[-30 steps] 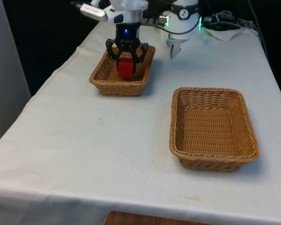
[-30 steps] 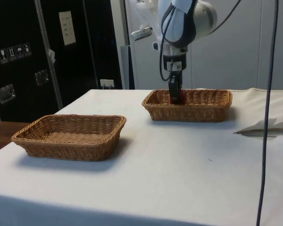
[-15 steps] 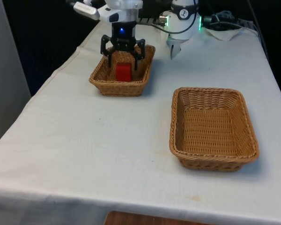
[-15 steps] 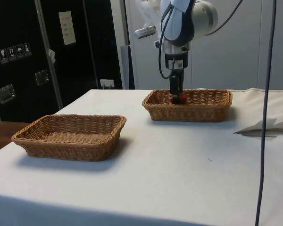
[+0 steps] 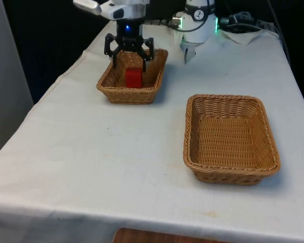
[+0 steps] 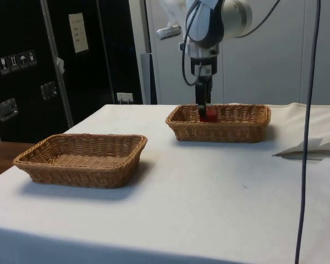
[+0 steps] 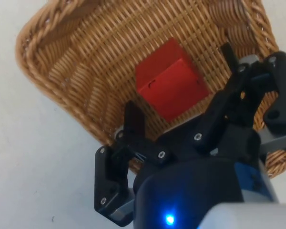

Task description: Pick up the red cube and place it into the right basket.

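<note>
The red cube (image 5: 134, 78) lies in the far wicker basket (image 5: 109, 82), just below the gripper (image 5: 128, 58), whose fingers are spread apart, holding nothing.

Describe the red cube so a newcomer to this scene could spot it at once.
On the white-clothed table sit two wicker baskets; look to the far basket on the front view's left, directly under the open black gripper. The red cube lies on that basket's floor, untouched by the fingers. It is the one bright red thing there, and the near basket holds nothing.
</note>
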Motion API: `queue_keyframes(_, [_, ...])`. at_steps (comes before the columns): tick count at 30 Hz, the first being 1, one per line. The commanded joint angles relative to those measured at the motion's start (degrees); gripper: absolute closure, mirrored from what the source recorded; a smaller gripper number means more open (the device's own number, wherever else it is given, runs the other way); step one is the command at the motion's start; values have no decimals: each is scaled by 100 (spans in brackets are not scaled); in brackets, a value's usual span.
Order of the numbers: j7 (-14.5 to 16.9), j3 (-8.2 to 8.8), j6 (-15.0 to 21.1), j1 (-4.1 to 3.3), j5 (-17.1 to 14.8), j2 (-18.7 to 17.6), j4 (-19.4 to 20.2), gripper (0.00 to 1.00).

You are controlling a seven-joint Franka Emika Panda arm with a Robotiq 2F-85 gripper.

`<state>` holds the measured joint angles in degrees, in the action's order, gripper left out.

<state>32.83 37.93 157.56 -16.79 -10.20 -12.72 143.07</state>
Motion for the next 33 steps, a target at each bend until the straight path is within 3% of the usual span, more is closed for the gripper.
queue_keyframes(1, [-52, 57, -97, -40, 97, 57, -29, 0])
queue_keyframes(8, [-115, 57, -361, -74, 378, 413, -92, 0])
queue_keyframes(9, [-11, 6, -321, -34, 229, 424, -63, 0])
queue_keyframes(10, [-132, 52, -395, -80, 430, 464, -92, 0])
queue_keyframes(16, [-447, -34, -573, -115, 837, 814, -86, 0])
queue_keyframes(17, [-298, -69, -567, -80, 676, 854, -57, 0])
queue_keyframes(19, [-659, -120, -613, -126, 1014, 928, -92, 0])
queue_keyframes(23, [-911, -223, -647, -120, 1226, 1037, -92, 0])
queue_keyframes(26, [-1066, -292, -682, -126, 1318, 1077, -126, 0])
queue_keyframes(27, [-945, -304, -630, -115, 1192, 1112, -69, 0])
queue_keyframes(28, [-1106, -309, -688, -126, 1335, 1083, -138, 0])
queue_keyframes(33, [-1335, -401, -773, -143, 1364, 1100, -252, 0])
